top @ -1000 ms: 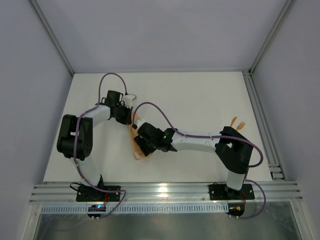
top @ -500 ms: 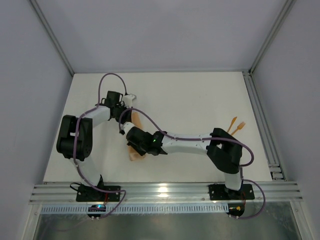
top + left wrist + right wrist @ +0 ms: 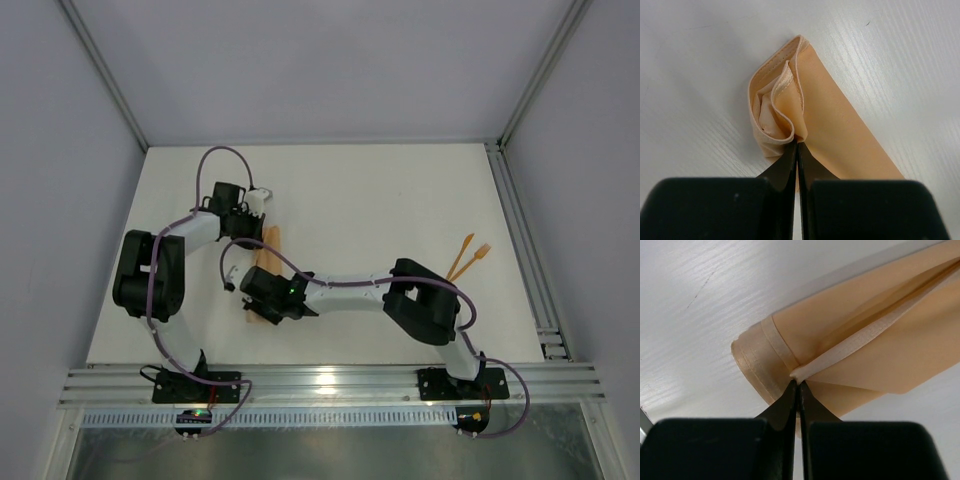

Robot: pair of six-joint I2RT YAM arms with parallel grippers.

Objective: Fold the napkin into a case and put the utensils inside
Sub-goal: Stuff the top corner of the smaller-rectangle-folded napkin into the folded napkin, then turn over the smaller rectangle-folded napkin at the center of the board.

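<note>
Risk: my left pincer is clamped shut on the bunched far end of the napkin, and my right pincer is closed on a thin hem at its near end, so uneven pulling could slip a layer and undo the narrow fold. Pose: left arm bent short, right arm stretched low across the tabletop. The utensils lie well apart to the right.
</note>
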